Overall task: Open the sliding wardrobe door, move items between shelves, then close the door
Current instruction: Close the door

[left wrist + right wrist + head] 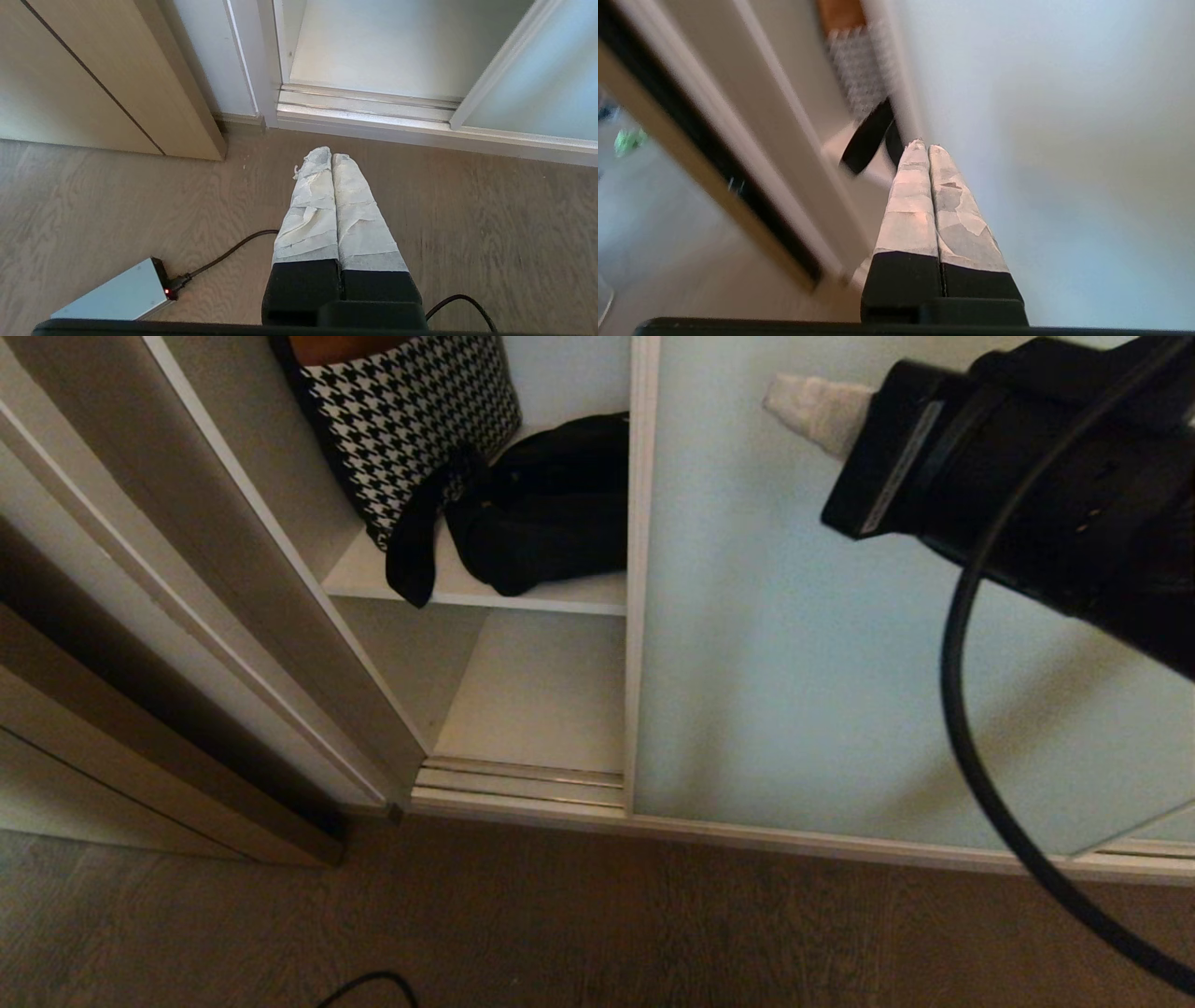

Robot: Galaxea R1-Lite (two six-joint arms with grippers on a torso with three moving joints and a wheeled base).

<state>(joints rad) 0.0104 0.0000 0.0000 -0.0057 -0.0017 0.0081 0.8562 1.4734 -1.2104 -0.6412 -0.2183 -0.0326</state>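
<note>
Houndstooth bag leaning upright; grey box with red light, cable on wood floor.

I see: door pale blue-green glass, cream-white frame. Bag black, black strap. Second bag black-and-white houndstooth, orange on top. Shelf white. Floor grey-brown wood grain. My gripper fingers wrapped in white tape, black bases. Cable black.
</note>
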